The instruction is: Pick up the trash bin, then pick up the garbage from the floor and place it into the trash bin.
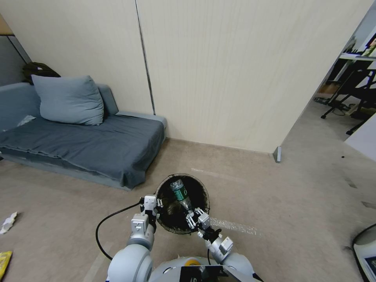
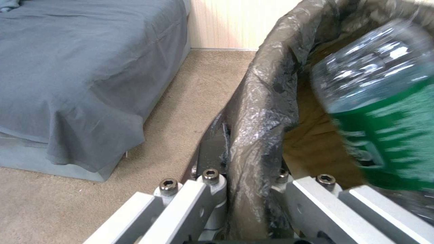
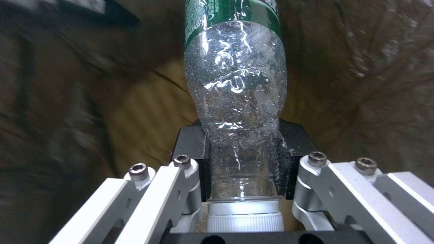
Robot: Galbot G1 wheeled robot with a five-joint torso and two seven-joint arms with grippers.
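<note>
at the far left edge of the beige carpeted floor (image 1: 274, 196) lie a crumpled white scrap (image 1: 8, 222) and, nearer the robot, a flat yellow wrapper (image 1: 4, 261). behind them a low grey-blue sofa (image 1: 98, 149) stands against the pale panelled wall (image 1: 235, 70), draped in soft wrinkled cloth, with a plump cushion (image 1: 68, 100) at its back. the left gripper (image 1: 154, 205) has its jaws clamped on the left rim of the trash bin (image 1: 201, 194), one metal finger (image 2: 212, 159) outside the wall and the other inside, pinching the crinkled, glossy dark liner bag (image 2: 257, 112) folded over the rim. the round bin is held off the floor in front of the robot. the right gripper (image 1: 192, 217) reaches over the near rim, its jaws closed on the neck of a clear plastic bottle (image 3: 237, 88) just above the ribbed white cap (image 3: 244, 217). the bottle, beaded with droplets and wrapped in a green label, points base-first into the bin's mouth.
</note>
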